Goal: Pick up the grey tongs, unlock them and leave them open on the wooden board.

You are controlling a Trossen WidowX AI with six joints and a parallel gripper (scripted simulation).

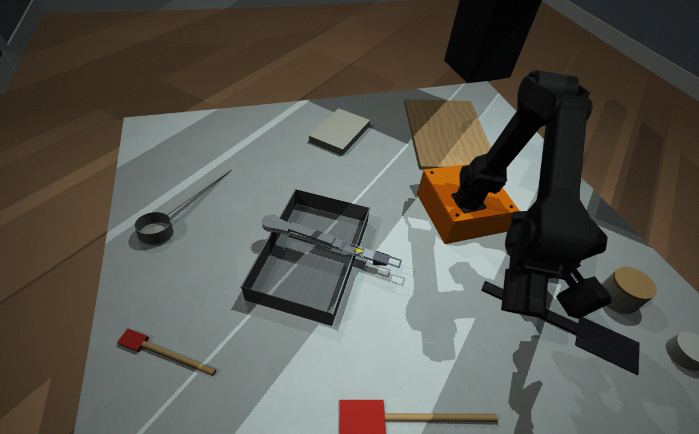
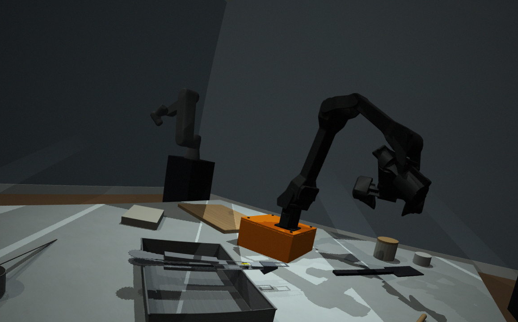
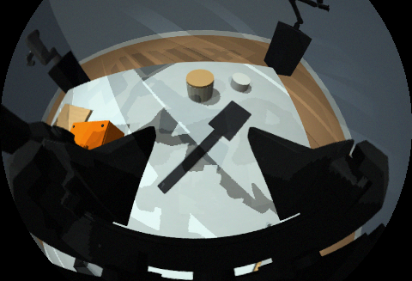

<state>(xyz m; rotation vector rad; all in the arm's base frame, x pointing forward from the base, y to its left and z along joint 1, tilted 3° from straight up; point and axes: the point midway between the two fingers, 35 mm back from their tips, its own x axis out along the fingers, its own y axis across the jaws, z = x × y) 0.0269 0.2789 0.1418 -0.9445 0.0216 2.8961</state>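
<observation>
The grey tongs (image 1: 335, 242) (image 2: 144, 255) lie across the roasting tin (image 1: 287, 307) (image 2: 212, 315), arms close together. Their scalloped tips overhang its left side; the end with the yellow mark (image 1: 359, 249) (image 2: 246, 264) and a wire loop (image 1: 395, 262) juts past its right side. The wooden board (image 1: 443, 129) (image 2: 212, 215) (image 3: 70, 115) lies flat behind the orange robot base. My gripper (image 1: 554, 307) (image 2: 390, 208) (image 3: 202, 131) is open and empty, in the air to the right of the tin and tongs. The wrist view does not show the tongs clearly.
A black spatula (image 1: 608, 345) (image 2: 408, 271) (image 3: 230, 119) lies below my gripper. A wood-topped canister (image 1: 634, 283) and a white puck (image 1: 695, 351) stand right of it. The orange base (image 1: 435, 210) stands between tin and board. A cream block (image 1: 339, 129), small pan (image 1: 153, 232) and two red-headed tools (image 1: 132, 340) (image 1: 361, 415) surround the tin.
</observation>
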